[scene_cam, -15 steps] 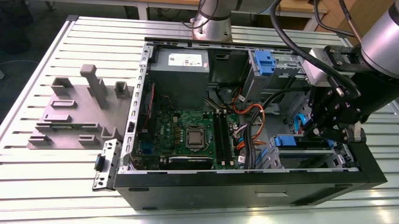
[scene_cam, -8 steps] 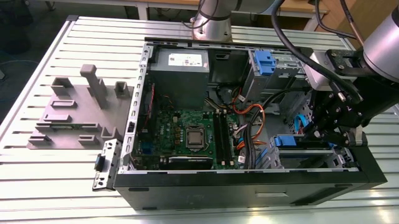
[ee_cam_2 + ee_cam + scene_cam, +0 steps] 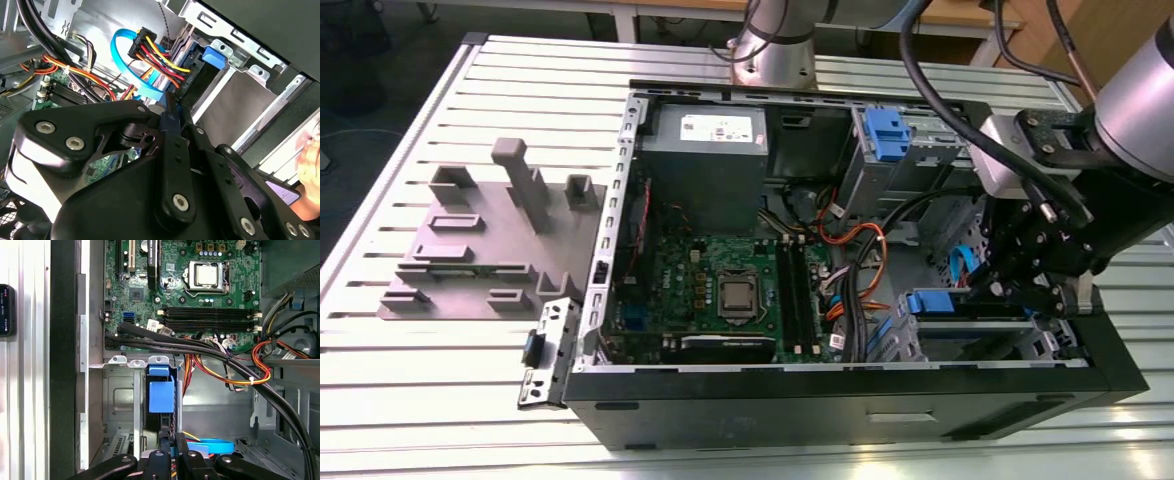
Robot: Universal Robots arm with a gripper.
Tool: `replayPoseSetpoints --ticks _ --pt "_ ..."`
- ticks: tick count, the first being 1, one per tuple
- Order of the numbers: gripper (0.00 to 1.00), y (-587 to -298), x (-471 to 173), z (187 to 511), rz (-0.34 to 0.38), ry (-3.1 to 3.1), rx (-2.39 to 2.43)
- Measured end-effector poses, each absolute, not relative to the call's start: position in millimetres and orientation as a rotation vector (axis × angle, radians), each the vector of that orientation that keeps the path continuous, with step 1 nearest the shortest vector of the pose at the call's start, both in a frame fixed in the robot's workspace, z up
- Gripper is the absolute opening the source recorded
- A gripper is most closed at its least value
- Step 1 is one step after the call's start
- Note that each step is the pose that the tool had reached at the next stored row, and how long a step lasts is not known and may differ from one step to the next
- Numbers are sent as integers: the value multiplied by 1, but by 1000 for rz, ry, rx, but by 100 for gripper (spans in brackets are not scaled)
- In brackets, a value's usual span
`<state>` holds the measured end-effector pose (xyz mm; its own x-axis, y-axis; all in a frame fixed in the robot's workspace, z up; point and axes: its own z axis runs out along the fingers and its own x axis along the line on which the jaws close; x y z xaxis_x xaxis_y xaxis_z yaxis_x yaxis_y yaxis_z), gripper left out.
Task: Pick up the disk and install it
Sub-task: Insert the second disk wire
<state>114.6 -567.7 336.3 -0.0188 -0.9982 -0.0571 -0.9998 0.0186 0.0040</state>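
Observation:
The disk stands edge-on in the lower drive cage of the open computer case, at the exterior view's right. Its blue carrier end points out of the cage, toward the motherboard, and in the second wrist view the blue carrier tab sits by the metal bay rails. My gripper reaches down into the case at the disk's rear end. Its fingers are drawn together on the thin edge of the disk, with a blue strip of the carrier between them. In the first wrist view my gripper sits just behind the dark slab of the disk.
Black, orange and blue cables run close past the cage. The motherboard lies mid-case, with a grey box with a white sticker and a blue latch behind. A grey fixture lies on the table. A person's hand is nearby.

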Motion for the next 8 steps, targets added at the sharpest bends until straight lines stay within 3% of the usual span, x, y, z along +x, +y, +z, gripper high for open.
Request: replayPoseSetpoints --ticks 8 --pt "16 -568 115 334 67 2214 -2173"
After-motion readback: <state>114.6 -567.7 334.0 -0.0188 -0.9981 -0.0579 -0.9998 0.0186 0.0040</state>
